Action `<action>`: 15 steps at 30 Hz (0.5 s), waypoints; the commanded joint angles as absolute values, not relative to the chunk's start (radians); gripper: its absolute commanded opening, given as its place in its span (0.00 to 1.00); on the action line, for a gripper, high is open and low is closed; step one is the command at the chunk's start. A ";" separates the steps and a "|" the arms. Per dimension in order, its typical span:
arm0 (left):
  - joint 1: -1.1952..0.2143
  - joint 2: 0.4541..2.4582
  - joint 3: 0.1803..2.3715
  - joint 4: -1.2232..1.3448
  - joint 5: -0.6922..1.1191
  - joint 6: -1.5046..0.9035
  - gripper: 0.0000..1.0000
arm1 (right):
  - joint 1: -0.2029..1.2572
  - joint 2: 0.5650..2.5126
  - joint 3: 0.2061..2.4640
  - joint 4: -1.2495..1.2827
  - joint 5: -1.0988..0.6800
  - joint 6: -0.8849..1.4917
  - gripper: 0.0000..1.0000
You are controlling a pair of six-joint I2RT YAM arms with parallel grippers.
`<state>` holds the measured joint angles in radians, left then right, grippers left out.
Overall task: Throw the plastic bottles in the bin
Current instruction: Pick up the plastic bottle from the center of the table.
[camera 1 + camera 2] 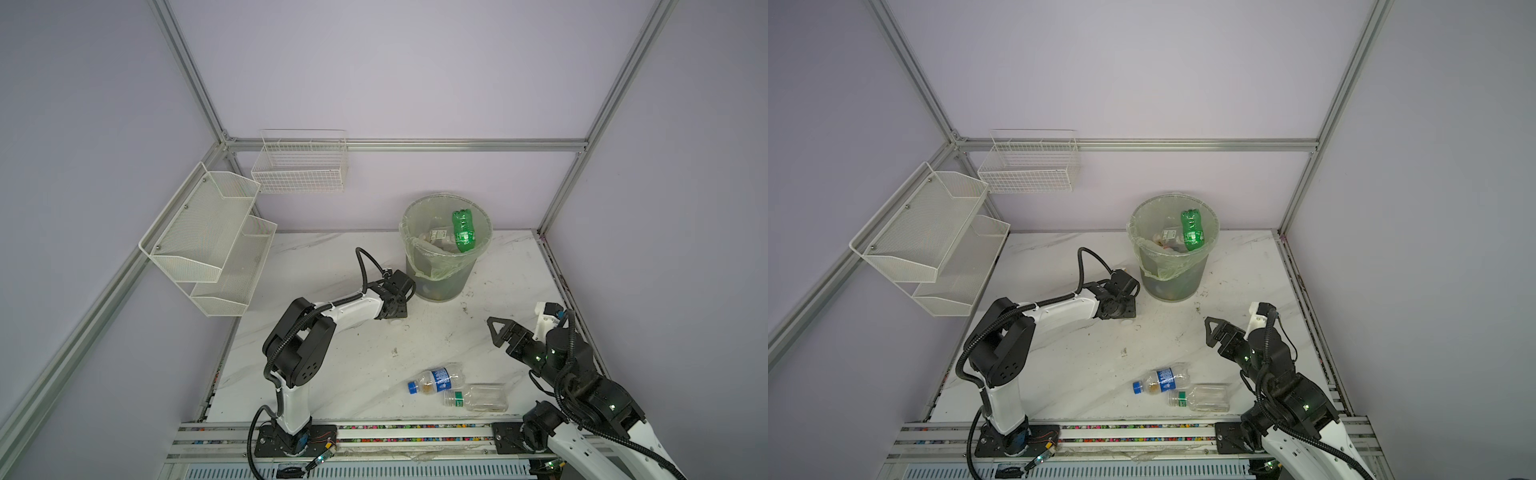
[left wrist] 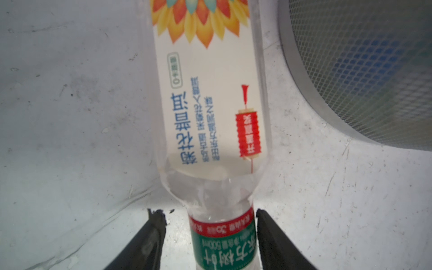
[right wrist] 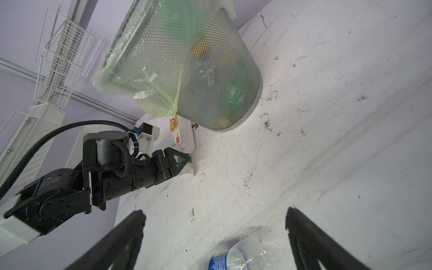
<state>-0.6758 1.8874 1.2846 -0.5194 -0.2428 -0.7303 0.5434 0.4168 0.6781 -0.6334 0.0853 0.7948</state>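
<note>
A clear plastic bottle [image 2: 210,105] lies on its side on the desk [image 1: 324,266], just beside the foot of the bin [image 1: 442,286]. We find its neck between the two fingers of the left gripper [image 2: 208,214]. That gripper sits low over the desk, partly open around the neck. One finger is right at the plastic and the other shows a narrow gap, so we see no firm hold.

The bottle has a white label with an orange and yellow sunflower, blue lettering and a small red lantern. It also has a green and red neck band and a white cap, and its shoulder is thin and creased.

The bin is round and tapers to its foot, with a grey mesh wall and a filmy pale green bag folded over the rim. A green bottle [image 1: 463,228] leans inside it. Well apart from the bin, a blue-labelled bottle [image 1: 436,379] and a squarish clear bottle [image 1: 482,398] lie just beside each other. The right gripper [image 1: 494,331] hangs near them, wide open and empty. The desk is white, marble-veined and scuffed.
</note>
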 commanded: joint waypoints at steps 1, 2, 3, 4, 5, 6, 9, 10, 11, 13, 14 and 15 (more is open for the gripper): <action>-0.680 1.895 1.372 -0.496 -0.253 -0.731 0.62 | 0.541 0.402 0.706 -0.664 0.090 0.787 0.97; -0.680 1.897 1.373 -0.496 -0.255 -0.733 0.62 | 0.542 0.399 0.704 -0.664 0.089 0.788 0.97; -0.679 1.901 1.374 -0.496 -0.260 -0.733 0.62 | 0.543 0.397 0.705 -0.665 0.090 0.789 0.97; -0.679 1.904 1.375 -0.495 -0.265 -0.732 0.62 | 0.542 0.397 0.706 -0.668 0.092 0.790 0.97; -0.679 1.907 1.377 -0.496 -0.272 -0.729 0.63 | 0.541 0.397 0.707 -0.671 0.094 0.791 0.97; -0.679 1.909 1.376 -0.497 -0.278 -0.729 0.63 | 0.541 0.398 0.707 -0.673 0.096 0.792 0.97; -0.680 1.926 1.381 -0.499 -0.288 -0.723 0.62 | 0.541 0.399 0.708 -0.675 0.095 0.792 0.97; -0.680 1.930 1.384 -0.502 -0.292 -0.723 0.62 | 0.542 0.399 0.709 -0.673 0.096 0.792 0.97; -0.679 1.933 1.385 -0.502 -0.294 -0.723 0.62 | 0.542 0.400 0.711 -0.673 0.096 0.792 0.97; -0.678 1.938 1.390 -0.507 -0.298 -0.724 0.62 | 0.541 0.402 0.714 -0.675 0.094 0.791 0.97; -0.680 1.939 1.391 -0.508 -0.297 -0.724 0.61 | 0.541 0.402 0.714 -0.676 0.095 0.789 0.97; -0.679 1.939 1.393 -0.507 -0.297 -0.723 0.58 | 0.542 0.402 0.716 -0.679 0.094 0.789 0.97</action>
